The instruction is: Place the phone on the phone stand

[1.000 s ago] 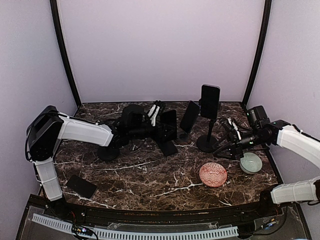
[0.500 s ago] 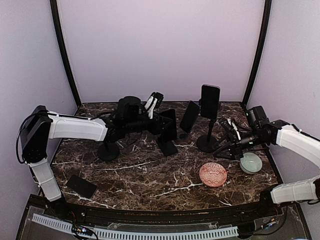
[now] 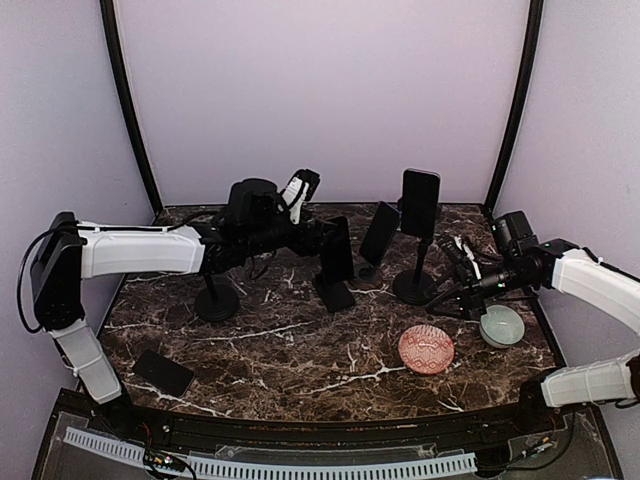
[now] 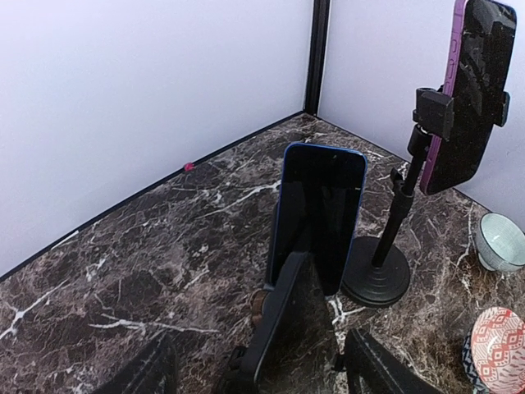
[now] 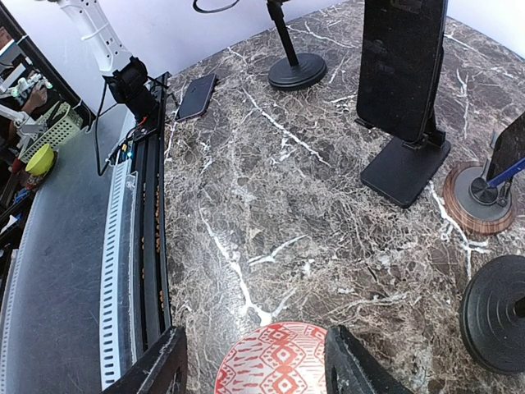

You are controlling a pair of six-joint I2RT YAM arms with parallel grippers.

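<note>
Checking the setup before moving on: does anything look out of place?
One phone lies flat near the table's front-left corner, off any stand, while the pole stand behind it shows no phone. The other three phones sit on stands.

No legible text, no brand marks, no numbers — nothing readable anywhere.

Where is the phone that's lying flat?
In the top view, the phone lies at the table's near-left corner, in front of the leftmost round-based stand.
</note>
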